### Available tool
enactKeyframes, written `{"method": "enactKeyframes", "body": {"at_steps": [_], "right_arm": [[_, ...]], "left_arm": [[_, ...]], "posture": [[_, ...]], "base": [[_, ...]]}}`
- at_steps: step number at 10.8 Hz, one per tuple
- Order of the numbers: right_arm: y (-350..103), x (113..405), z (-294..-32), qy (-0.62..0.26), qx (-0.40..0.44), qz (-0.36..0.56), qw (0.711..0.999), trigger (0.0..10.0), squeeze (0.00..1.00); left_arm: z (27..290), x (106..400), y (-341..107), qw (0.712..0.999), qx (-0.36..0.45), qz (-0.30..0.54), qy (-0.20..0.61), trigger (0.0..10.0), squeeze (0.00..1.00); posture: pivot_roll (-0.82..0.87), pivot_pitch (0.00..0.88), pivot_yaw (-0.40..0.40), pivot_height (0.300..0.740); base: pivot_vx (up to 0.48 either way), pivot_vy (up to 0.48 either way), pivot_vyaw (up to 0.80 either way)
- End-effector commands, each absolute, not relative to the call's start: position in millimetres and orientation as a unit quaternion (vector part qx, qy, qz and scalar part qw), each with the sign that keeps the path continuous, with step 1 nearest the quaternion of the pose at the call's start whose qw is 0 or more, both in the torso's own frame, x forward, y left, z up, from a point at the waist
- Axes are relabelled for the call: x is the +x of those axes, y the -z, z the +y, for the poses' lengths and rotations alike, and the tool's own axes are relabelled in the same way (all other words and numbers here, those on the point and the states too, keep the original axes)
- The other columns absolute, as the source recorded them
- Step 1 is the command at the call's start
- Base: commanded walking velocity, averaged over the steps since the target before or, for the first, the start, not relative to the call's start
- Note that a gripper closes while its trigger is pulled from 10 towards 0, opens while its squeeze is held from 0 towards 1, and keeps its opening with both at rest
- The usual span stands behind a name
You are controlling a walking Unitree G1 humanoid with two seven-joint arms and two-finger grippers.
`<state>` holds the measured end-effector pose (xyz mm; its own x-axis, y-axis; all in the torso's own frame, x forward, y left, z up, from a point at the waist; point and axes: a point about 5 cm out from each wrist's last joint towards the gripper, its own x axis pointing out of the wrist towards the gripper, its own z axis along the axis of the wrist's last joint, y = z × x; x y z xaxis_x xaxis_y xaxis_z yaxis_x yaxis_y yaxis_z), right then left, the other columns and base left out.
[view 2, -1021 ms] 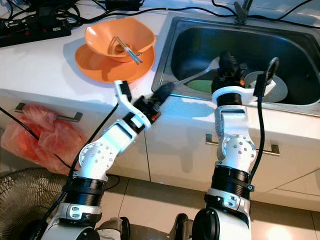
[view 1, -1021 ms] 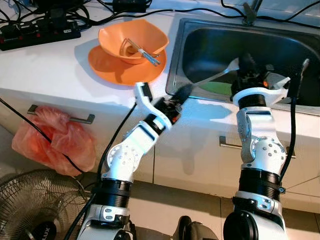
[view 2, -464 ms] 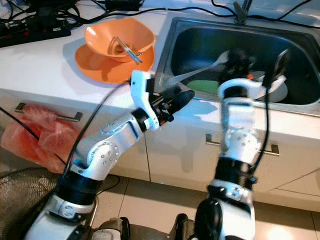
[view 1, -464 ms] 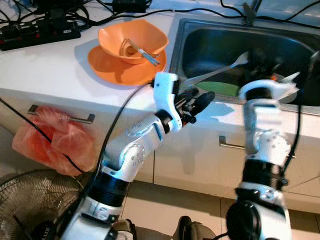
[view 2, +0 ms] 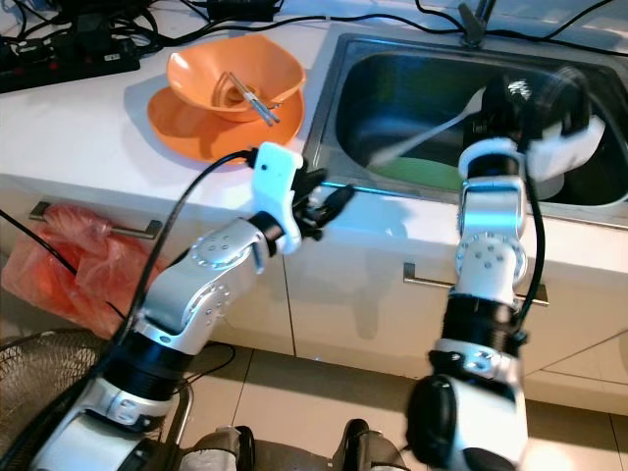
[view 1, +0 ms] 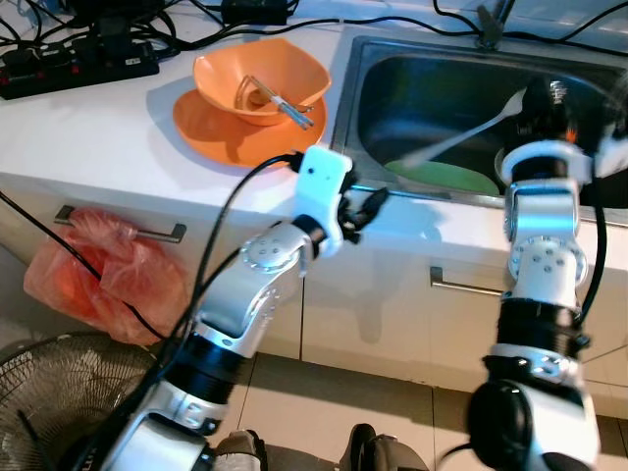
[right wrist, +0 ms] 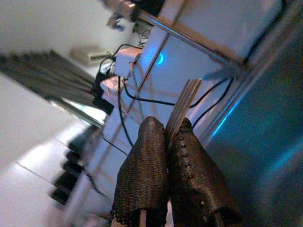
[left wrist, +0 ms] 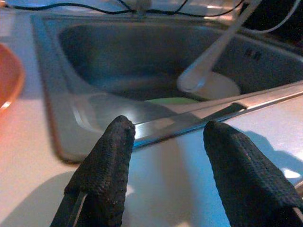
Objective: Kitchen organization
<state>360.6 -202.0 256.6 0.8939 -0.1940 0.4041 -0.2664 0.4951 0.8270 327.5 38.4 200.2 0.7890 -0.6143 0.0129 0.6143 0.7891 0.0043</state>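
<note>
My right gripper is up over the steel sink, shut on the head of a long white fork. The fork slants down toward a green plate on the sink floor, its image blurred. In the right wrist view the fingers pinch the fork's tined end. My left gripper is open and holds nothing, hovering at the white counter's front edge by the sink's near left corner. Its wrist view looks between the fingers into the sink at the end of the fork's handle.
An orange bowl holding metal utensils sits on an orange plate left of the sink. A power strip and cables lie at the back. A red plastic bag hangs from a drawer handle; a fan stands on the floor.
My right gripper moved back and to the right over the sink, carrying the fork with it. My left arm turned, and its gripper now points at the sink rim.
</note>
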Motion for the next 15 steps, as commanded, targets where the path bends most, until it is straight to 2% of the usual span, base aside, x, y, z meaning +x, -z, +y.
{"method": "enactKeyframes", "body": {"at_steps": [1, 4, 6, 8, 11, 15], "right_arm": [[-264, 361, -195, -0.035, 0.465, -0.24, 0.852, 10.0, 0.0], [-272, 363, -197, -0.016, 0.411, -0.266, 0.872, 10.0, 0.0], [-268, 376, -187, -0.021, 0.293, -0.259, 0.92, 10.0, 0.0], [-254, 389, -180, -0.03, 0.209, -0.223, 0.952, 10.0, 0.0], [-229, 401, -173, -0.046, 0.138, -0.158, 0.977, 10.0, 0.0], [-198, 403, -171, -0.047, 0.11, -0.089, 0.989, 10.0, 0.0]], "left_arm": [[41, 329, -197, 0.949, 0.005, -0.008, 0.314, 10.0, 0.0], [44, 329, -194, 0.951, 0.02, -0.01, 0.31, 10.0, 0.0], [42, 327, -191, 0.95, 0.029, -0.01, 0.312, 10.0, 0.0], [45, 325, -187, 0.948, 0.05, -0.007, 0.314, 10.0, 0.0], [48, 324, -186, 0.946, 0.067, -0.004, 0.318, 10.0, 0.0], [45, 321, -185, 0.943, 0.075, -0.003, 0.324, 10.0, 0.0]], "posture": [[0.15, 0.147, -0.008, 0.74], [0.15, 0.141, -0.013, 0.74], [0.15, 0.14, -0.013, 0.74], [0.16, 0.136, -0.014, 0.74], [0.17, 0.129, -0.015, 0.74], [0.2, 0.12, -0.02, 0.74]], "base": [[0.0, 0.0, 0.0], [0.0, 0.0, 0.0], [0.0, 0.0, 0.0], [0.0, 0.0, 0.0], [0.0, 0.0, 0.0], [0.0, 0.0, 0.0]]}}
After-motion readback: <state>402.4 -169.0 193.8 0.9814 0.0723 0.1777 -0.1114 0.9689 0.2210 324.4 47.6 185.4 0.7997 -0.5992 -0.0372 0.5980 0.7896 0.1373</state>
